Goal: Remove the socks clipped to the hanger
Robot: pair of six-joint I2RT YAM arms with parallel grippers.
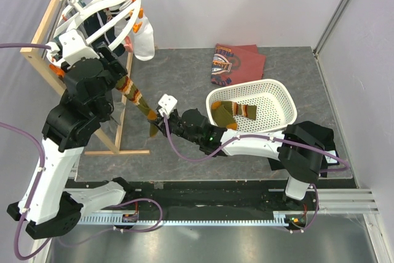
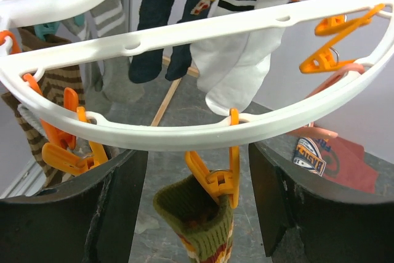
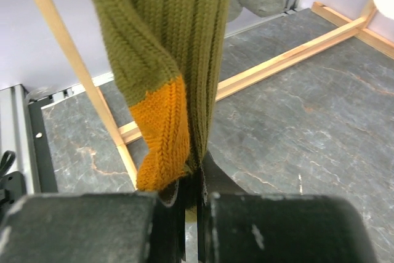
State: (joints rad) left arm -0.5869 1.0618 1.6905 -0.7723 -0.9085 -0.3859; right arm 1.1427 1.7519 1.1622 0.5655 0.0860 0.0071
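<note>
While left claw gapes near hanger, right claw pinches olive sock heel.

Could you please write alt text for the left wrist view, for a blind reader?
A white ring hanger spans the view; an orange clip on its near rim holds the cuff of an olive-green striped sock, which hangs inside the open left gripper. Behind hang white socks and dark socks.
</note>
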